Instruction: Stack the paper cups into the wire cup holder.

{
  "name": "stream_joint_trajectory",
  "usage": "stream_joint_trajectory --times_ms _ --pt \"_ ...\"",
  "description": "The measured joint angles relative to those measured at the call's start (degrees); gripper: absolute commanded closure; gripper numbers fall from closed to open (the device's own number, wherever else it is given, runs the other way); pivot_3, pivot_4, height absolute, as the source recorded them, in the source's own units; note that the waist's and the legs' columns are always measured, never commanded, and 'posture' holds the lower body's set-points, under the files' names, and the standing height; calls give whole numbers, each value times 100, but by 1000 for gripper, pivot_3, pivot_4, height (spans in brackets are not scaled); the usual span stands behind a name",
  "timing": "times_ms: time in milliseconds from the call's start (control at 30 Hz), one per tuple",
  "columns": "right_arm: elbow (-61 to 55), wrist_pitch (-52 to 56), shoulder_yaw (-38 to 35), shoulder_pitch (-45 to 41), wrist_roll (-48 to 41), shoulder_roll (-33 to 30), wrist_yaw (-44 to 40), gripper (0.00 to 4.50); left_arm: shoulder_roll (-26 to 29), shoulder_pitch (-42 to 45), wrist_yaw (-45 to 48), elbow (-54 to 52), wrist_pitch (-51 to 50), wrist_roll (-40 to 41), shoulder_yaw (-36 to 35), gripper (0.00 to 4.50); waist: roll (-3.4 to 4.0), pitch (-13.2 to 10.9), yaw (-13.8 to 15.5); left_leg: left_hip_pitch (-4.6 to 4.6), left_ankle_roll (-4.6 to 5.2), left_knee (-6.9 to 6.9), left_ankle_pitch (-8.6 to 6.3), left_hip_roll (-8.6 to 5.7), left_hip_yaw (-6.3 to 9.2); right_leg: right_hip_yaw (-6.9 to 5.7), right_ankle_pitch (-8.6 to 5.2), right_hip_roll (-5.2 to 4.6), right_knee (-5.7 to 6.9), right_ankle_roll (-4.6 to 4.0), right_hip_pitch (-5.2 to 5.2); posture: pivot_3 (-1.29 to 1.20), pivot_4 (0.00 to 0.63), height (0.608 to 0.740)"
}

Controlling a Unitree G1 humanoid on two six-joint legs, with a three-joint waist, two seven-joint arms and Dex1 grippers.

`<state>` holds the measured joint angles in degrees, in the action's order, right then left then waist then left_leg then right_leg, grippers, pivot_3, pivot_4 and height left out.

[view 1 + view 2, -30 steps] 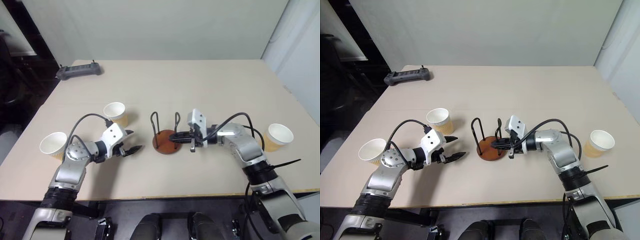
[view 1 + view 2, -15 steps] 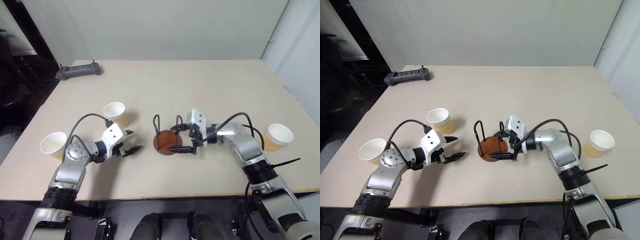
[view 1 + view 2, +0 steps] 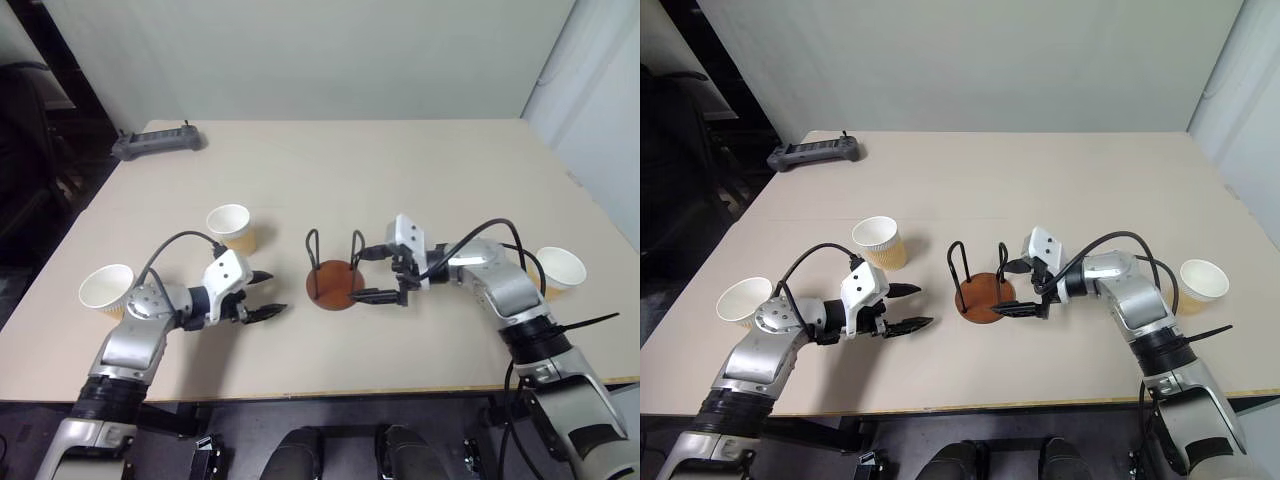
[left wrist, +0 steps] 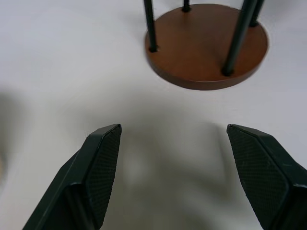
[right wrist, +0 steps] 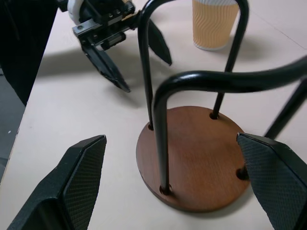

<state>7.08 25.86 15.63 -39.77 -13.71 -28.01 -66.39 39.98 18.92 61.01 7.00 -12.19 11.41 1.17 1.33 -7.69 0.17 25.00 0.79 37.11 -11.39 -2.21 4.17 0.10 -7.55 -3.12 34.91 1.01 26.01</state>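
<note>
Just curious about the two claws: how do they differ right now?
The right gripper has its open fingers on either side of the wire cup holder; the left gripper hangs over bare table, apart from the holder. They point toward each other. Both are open and empty.

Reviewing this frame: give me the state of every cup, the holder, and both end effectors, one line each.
Wire cup holder: upright on the table, no cup in it.
Cup nearest the holder: upright, loose on the table.
Cup at the table's left edge: upright, loose.
Cup on the right: upright, loose.
Left end effector: open, holding nothing.
Right end effector: open beside the holder's base.
</note>
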Motion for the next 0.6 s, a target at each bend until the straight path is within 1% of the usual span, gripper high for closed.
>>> stream_joint_trajectory --times_ms 233,400,467,600 --pt "1 0 -9 0 -6 -40 0 21 410 67 237 -235 126 -196 212 731 0 0 1 0 0 0 0 0 0 0 -1 0 0 -2 0 0 150 740" --pt "7 -2 -9 -2 -5 -35 0 21 789 598 576 -290 273 -221 228 731 -2 -1 6 2 0 0 0 -1 2 0 0 0 -1 -4 1 0 150 740" --pt "17 -4 -9 -4 -5 -31 0 21 843 758 672 -303 317 -184 224 731 -1 -1 1 1 0 0 0 -1 1 0 -1 -1 -3 -6 1 0 150 740" --pt "42 -3 -9 -11 -12 -26 -8 21 841 781 851 -293 377 -134 225 731 -2 -1 -8 3 -5 -4 -5 0 2 0 -5 0 -2 -11 7 0 150 740"
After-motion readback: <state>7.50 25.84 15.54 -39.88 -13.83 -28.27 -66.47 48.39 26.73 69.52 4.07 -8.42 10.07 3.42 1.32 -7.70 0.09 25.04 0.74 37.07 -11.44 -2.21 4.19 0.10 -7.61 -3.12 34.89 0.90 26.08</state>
